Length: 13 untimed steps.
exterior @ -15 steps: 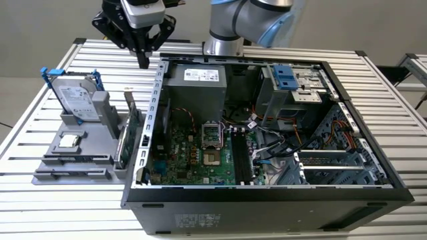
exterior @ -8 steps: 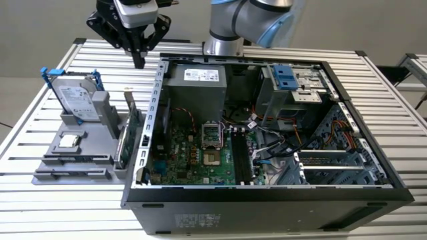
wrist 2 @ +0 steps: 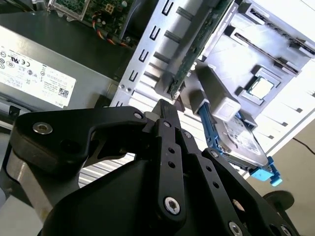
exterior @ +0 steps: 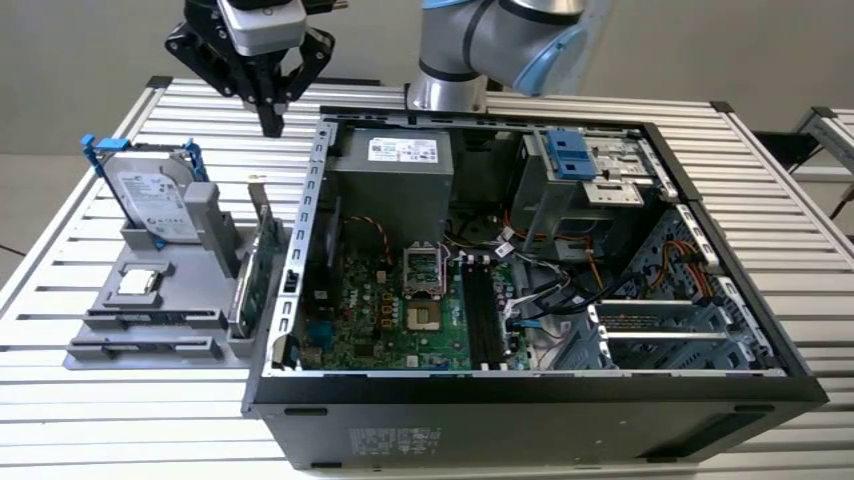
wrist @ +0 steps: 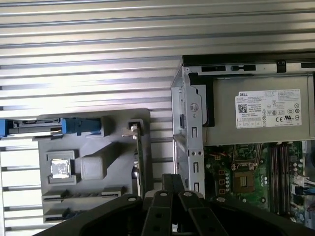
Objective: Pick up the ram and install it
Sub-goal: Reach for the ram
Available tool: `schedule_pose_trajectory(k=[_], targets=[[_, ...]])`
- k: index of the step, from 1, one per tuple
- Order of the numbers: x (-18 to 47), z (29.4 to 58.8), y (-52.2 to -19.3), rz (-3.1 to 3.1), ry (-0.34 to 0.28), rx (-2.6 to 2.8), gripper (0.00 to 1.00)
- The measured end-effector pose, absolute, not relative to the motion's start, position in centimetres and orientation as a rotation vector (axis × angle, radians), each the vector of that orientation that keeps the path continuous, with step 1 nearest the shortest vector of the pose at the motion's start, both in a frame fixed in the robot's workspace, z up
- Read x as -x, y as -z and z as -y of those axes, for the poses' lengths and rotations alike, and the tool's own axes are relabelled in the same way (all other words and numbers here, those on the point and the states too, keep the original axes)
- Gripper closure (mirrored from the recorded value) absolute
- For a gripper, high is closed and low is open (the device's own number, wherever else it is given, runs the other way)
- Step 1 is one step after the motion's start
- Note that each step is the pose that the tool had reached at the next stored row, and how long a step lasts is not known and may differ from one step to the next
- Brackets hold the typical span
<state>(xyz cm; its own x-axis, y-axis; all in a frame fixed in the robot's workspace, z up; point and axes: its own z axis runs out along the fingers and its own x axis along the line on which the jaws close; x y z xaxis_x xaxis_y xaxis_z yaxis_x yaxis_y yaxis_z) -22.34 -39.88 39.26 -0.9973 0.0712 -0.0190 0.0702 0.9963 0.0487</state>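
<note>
Ram (exterior: 154, 318), as best I can tell, is the thin dark strip standing on edge in a long groove of the gray holder, w/ a second similar groove just beyond it toward the holder's near edge; can't say for sure which one carries the stick. Working down by size: slatted table (exterior: 134, 425) carries everything. The open PC case (exterior: 534, 400) takes up the middle and the exterior view's right. The holder (exterior: 147, 334) sits just beside the case on the exterior view's left. My gripper (exterior: 274, 125) hangs above the table past the holder's far end, near the case's far corner, pointing straight down. Its fingers are closed together w/ nothing between them that I can see, so the ram is not picked yet. In the holder, the hard drive (exterior: 154, 205) stands at the far end, the green card (exterior: 260, 255) on edge along the case side, and the small chip (exterior: 140, 283) sits between drive and grooves. Key relation: the ram lies well apart from the fingertips, lower and toward the holder's near end, on the exterior view's left. Its long axis runs across that view, approx crosswise to the green card and to the board's long black slots (exterior: 477, 310).
</note>
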Motion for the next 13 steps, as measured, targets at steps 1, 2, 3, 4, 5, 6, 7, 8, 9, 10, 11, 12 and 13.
schedule_pose_trajectory(k=[1, 2, 3, 4, 5, 6, 7, 8, 9, 10, 11, 12, 13], targets=[[22.4, 39.9, -39.3, -3.118, -0.075, -0.110, 1.00], [22.6, 39.9, -39.3, -3.118, -0.075, -0.110, 1.00], [22.6, 39.9, -39.3, -3.118, -0.075, -0.110, 1.00], [22.8, 39.9, -39.3, -3.118, -0.075, -0.110, 1.00], [22.9, 39.9, -39.3, -3.118, -0.075, -0.110, 1.00], [23.0, 39.9, -39.3, -3.118, -0.075, -0.110, 1.00], [23.2, 39.9, -39.3, -3.118, -0.075, -0.110, 1.00], [23.3, 39.9, -39.3, -3.118, -0.075, -0.110, 1.00], [23.4, 39.9, -39.3, -3.118, -0.075, -0.110, 1.00], [23.5, 39.9, -39.3, -3.118, -0.075, -0.110, 1.00], [23.6, 39.9, -39.3, -3.118, -0.075, -0.110, 1.00], [23.7, 39.9, -39.3, -3.118, -0.075, -0.110, 1.00], [23.9, 39.9, -39.3, -3.118, -0.075, -0.110, 1.00]])
